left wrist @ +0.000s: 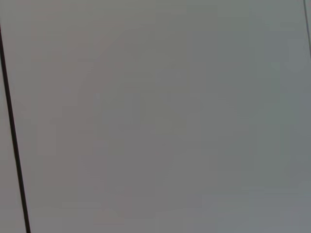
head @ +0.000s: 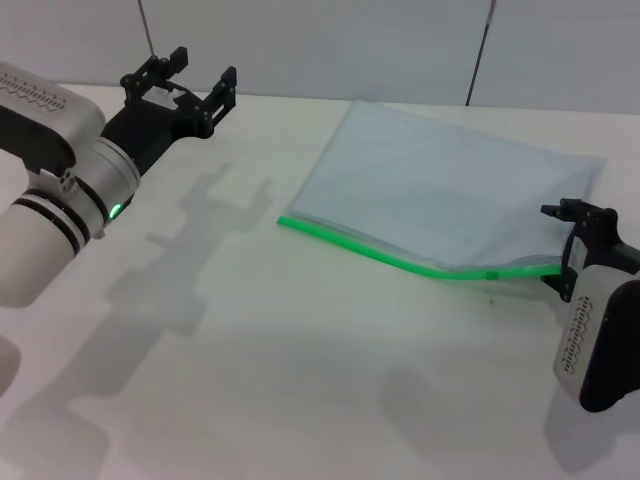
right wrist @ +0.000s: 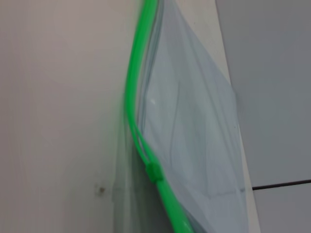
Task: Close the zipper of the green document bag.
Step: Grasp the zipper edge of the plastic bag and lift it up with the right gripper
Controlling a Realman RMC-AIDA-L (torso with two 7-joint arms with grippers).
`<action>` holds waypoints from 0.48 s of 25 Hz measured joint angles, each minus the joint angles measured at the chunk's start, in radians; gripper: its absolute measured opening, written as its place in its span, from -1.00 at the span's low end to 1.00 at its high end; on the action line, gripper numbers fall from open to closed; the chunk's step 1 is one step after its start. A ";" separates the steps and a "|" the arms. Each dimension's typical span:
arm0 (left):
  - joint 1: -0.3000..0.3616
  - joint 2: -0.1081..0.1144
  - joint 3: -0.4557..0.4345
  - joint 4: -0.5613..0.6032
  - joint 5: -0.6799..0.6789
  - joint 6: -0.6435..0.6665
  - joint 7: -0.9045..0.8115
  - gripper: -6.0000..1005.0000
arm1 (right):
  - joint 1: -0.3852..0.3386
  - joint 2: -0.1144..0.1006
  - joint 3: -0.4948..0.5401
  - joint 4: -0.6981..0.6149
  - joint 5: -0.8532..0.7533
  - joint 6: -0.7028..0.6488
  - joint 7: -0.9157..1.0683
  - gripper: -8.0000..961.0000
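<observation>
The green document bag lies flat on the white table, right of centre, as a translucent bluish-grey pouch. Its bright green zipper runs along the near long edge. The small slider sits near that edge's right end. My right gripper is open beside the right end of the zip edge, which is lifted slightly off the table. In the right wrist view the zipper splits into two strands beyond the slider, with the bag beside it. My left gripper hovers open at the far left, well away from the bag.
The white table stretches bare between the left arm and the bag. A grey wall with thin dark seams stands behind the table's far edge. The left wrist view shows only this wall.
</observation>
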 joint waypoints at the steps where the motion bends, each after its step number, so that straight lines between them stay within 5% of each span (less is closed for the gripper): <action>1: 0.000 0.000 0.000 0.000 0.000 0.000 0.000 0.28 | 0.006 0.000 0.000 0.005 0.007 -0.001 0.000 0.35; 5: -0.001 0.000 0.000 0.000 0.000 0.000 0.000 0.28 | 0.031 0.000 0.002 0.024 0.026 -0.006 0.026 0.33; 12: -0.001 0.000 0.000 0.000 0.000 0.000 -0.001 0.27 | 0.067 -0.002 0.008 0.061 0.023 -0.007 0.077 -0.17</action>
